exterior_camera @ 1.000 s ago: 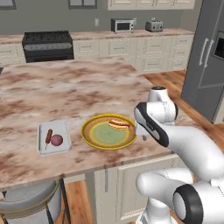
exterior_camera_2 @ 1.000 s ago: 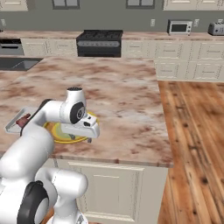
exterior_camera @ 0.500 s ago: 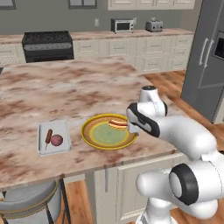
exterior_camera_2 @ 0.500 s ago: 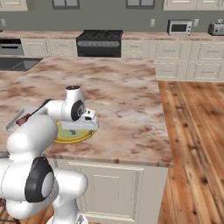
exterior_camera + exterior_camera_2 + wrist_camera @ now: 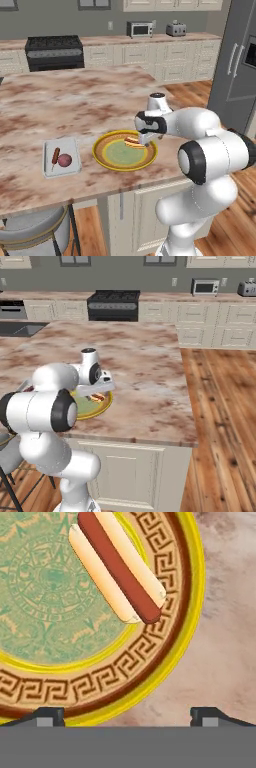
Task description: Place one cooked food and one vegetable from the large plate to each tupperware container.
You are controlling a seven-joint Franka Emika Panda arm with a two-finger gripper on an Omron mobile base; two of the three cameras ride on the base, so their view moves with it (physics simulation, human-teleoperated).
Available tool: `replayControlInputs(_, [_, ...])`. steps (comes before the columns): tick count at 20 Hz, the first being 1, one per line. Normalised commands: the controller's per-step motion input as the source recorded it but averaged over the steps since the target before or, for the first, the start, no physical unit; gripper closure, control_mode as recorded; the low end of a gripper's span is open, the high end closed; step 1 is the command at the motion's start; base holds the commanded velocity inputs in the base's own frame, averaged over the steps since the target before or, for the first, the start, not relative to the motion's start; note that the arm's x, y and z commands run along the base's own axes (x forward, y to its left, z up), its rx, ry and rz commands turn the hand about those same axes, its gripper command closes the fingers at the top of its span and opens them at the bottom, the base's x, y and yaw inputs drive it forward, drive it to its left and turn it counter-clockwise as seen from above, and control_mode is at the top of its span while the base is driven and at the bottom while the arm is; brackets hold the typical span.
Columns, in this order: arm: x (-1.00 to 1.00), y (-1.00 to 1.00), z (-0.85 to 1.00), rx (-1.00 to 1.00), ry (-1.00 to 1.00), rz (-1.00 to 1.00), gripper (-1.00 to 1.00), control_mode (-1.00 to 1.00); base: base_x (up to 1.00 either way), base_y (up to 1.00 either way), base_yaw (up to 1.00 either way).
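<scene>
Now the gripper [image 5: 127, 714] has swung in from the counter edge to hover, jaws spread wide and empty, above the hot dog [image 5: 116, 564] on the large plate [image 5: 103, 159]. One tupperware container [image 5: 48, 169] beside the plate already holds a sausage and a reddish vegetable, so this reads as the next cooked food about to be picked.

In the hand view, the plate [image 5: 170, 662] is cut off at the top and left edges, and the hot dog [image 5: 117, 567] runs past the top edge. My arm hides the tray [image 5: 23, 387] in the right base view.
</scene>
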Motion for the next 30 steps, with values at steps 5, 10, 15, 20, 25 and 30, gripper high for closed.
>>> replayControlInputs(5, [0.86,0.27,-0.23,-0.02,0.17,0.31,-1.0,-1.0,0.0,0.0,0.0])
replayControlInputs(10, [0.33,0.27,-0.29,-0.01,0.23,0.29,-1.0,-1.0,0.0,0.0,0.0])
replayControlInputs(15, [0.22,0.14,-0.52,-0.03,0.1,0.18,-1.0,-1.0,0.0,0.0,0.0])
replayControlInputs(20, [0.09,0.0,-0.52,-0.08,0.0,0.1,-1.0,-1.0,0.0,0.0,0.0])
replayControlInputs(25, [0.0,0.02,-0.39,-0.05,0.0,0.06,-1.0,-1.0,0.0,0.0,0.0])
replayControlInputs(30, [0.0,0.1,-0.05,0.0,0.0,0.05,-1.0,-1.0,0.0,0.0,0.0])
